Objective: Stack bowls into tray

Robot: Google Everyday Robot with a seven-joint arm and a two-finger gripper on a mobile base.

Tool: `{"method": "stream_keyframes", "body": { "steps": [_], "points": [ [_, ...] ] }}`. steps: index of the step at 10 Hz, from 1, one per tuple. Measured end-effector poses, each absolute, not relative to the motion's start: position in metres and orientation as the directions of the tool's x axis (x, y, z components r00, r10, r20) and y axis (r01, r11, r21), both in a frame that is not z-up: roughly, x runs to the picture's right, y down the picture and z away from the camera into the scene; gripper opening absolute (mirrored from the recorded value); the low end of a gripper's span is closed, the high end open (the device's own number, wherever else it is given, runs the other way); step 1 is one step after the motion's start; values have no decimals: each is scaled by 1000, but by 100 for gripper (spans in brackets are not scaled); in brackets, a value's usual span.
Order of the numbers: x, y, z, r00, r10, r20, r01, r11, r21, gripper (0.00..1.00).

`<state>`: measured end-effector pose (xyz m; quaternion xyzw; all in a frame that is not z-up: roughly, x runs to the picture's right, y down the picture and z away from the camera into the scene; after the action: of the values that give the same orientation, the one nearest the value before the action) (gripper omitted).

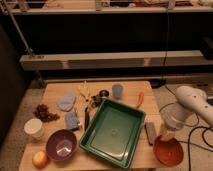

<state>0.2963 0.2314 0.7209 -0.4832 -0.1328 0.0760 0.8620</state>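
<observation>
Bowls sit on either side of the dark-green tray (112,132), which lies at an angle on the wooden table (55,92). The purple bowl (61,145) is at the front left, just beside the tray's left corner, with a white cup (34,128) near it. The orange-red bowl (169,151) is at the front right, apart from the tray. The gripper (165,134) hangs from the white arm (192,100) over that bowl, fingers pressed together and apparently pinching its far rim.
</observation>
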Motion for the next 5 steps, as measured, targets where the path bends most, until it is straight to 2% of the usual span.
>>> {"method": "stream_keyframes", "body": {
  "steps": [5],
  "points": [
    [282,176,689,956,219,198,46,551,-833,0]
  ]
}}
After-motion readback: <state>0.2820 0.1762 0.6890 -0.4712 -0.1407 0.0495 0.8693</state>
